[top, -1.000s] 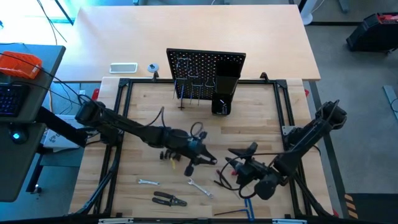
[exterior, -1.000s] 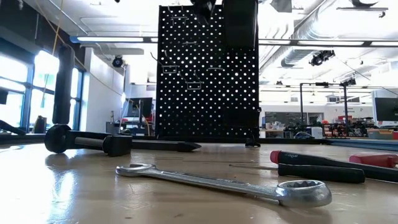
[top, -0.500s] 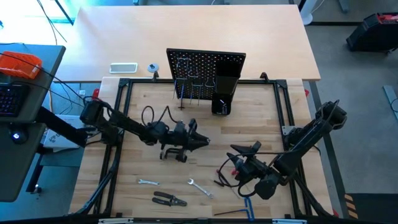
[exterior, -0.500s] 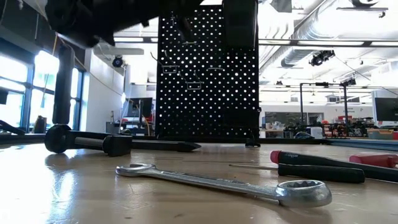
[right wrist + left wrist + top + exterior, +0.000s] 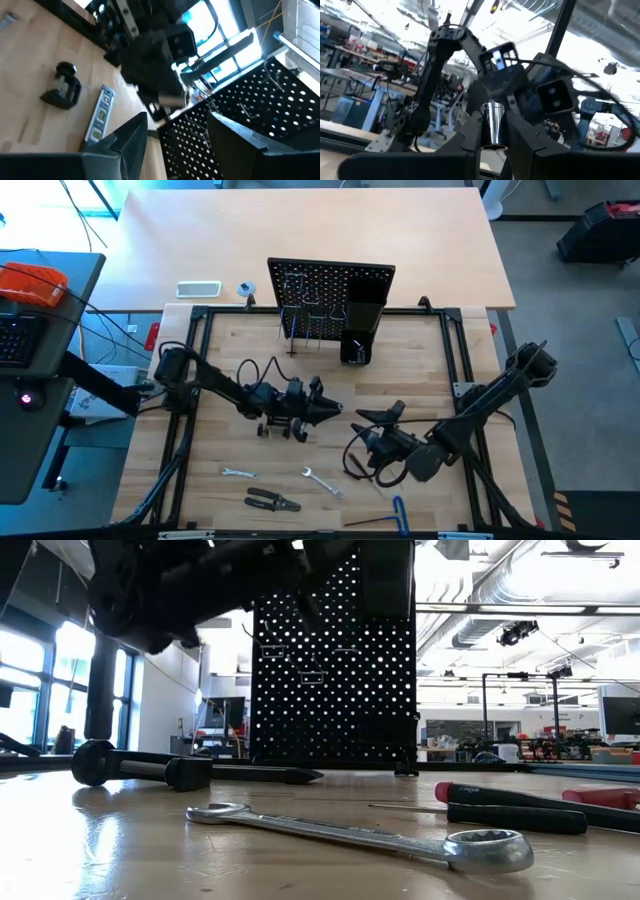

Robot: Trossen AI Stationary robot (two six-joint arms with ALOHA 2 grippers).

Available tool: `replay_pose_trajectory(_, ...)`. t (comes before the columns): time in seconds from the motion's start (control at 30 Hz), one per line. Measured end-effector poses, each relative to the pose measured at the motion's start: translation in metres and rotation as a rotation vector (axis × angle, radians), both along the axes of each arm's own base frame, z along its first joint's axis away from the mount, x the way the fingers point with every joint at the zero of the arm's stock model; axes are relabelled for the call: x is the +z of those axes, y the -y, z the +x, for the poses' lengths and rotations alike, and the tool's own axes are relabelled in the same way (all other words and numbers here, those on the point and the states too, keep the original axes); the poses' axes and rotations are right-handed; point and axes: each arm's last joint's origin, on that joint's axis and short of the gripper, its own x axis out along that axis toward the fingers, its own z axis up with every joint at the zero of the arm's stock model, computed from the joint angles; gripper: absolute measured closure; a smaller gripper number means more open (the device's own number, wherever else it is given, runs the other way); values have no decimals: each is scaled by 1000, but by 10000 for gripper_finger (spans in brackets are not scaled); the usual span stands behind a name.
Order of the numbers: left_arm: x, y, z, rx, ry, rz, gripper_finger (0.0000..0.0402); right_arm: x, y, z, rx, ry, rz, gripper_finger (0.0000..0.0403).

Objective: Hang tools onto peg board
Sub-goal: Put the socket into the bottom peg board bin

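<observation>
A: The left gripper [image 5: 494, 131] has its fingers closed on a small silver metal bit [image 5: 493, 125], raised over the table's middle, in front of the peg board [image 5: 330, 292].

B: And the right gripper [image 5: 378, 417]?

A: Its fingers are half open with nothing between them, just right of the left one, close by.

B: Free room?

A: Bare wood lies between the grippers and the peg board at the far edge. The near edge is crowded: small wrench [image 5: 238, 473], larger wrench [image 5: 320, 481], pliers [image 5: 272, 500], blue-handled hex key [image 5: 399, 512]. The C-clamp [image 5: 62, 90] and level [image 5: 100, 114] lie under the left arm.

B: Changes?

A: Since a second ago the left gripper has moved toward the peg board and slightly up. The right gripper moved up and leftward.
</observation>
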Motion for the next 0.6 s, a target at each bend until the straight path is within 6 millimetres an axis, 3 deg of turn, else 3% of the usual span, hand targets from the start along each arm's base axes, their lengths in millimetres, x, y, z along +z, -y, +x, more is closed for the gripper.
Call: replay_pose_trajectory(0.6, 15, 4, 16, -6, 69, -18, 351, 5, 10, 10, 13, 7, -16, 202)
